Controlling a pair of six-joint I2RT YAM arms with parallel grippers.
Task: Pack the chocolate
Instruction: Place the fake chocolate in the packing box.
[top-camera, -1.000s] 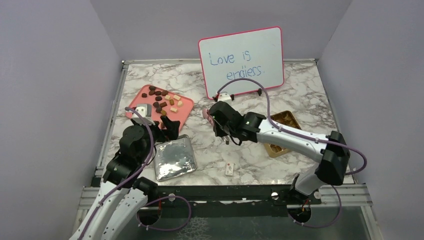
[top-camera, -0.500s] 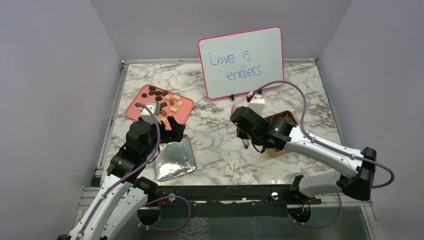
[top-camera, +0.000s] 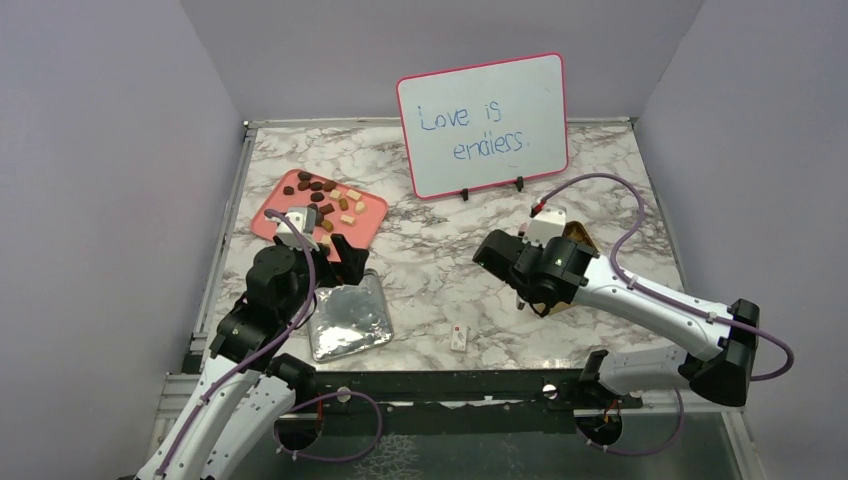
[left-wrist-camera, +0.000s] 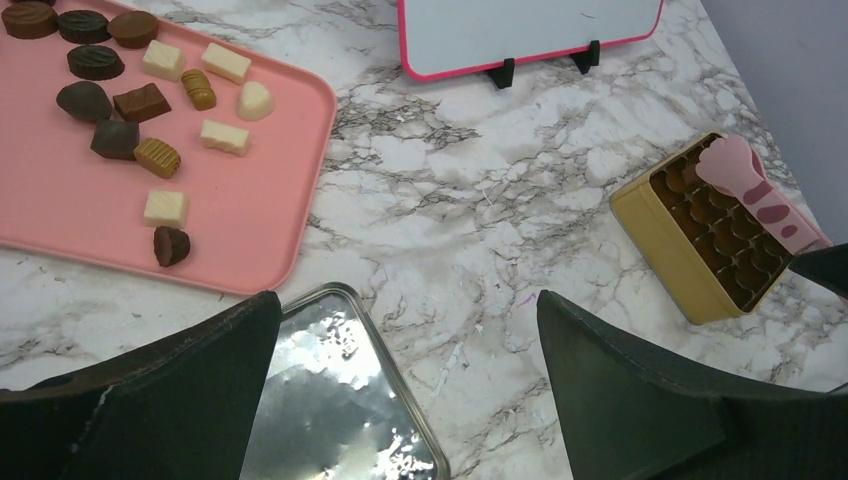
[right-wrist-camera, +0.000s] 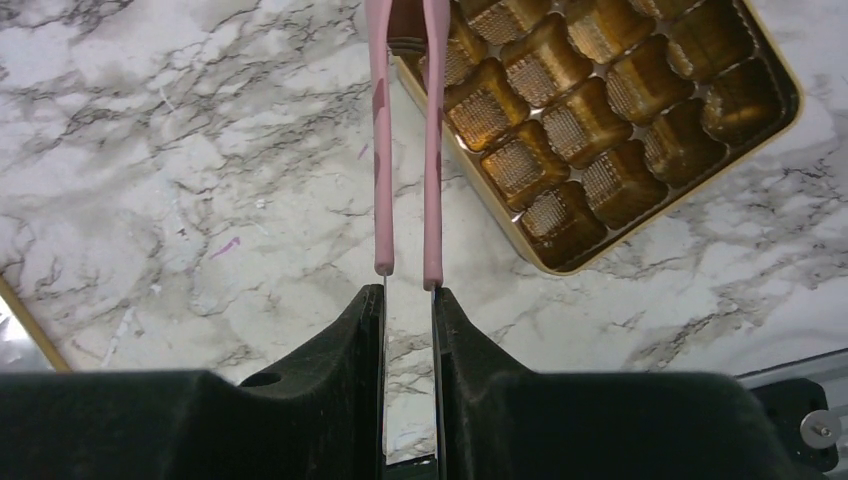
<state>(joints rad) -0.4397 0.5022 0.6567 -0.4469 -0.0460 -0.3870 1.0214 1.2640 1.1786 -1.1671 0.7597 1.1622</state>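
Note:
Several pieces of chocolate, dark brown, tan and white, lie loose on a pink tray at the left. My right gripper is shut on pink tongs. The tongs' tips reach over the near-left corner of the gold box, and a brown piece shows between them at the frame's top edge. The box's moulded cells look brown and gold. My left gripper hangs open with nothing in it, over the marble between the pink tray and a silver lid.
A shiny silver lid lies in front of the pink tray. A small white tag rests near the table's front edge. A pink-framed whiteboard stands at the back. Grey walls close in both sides.
My right arm has swung right from the table's middle to the gold box, carrying the tongs. The left arm has shifted only slightly, its jaws still wide.

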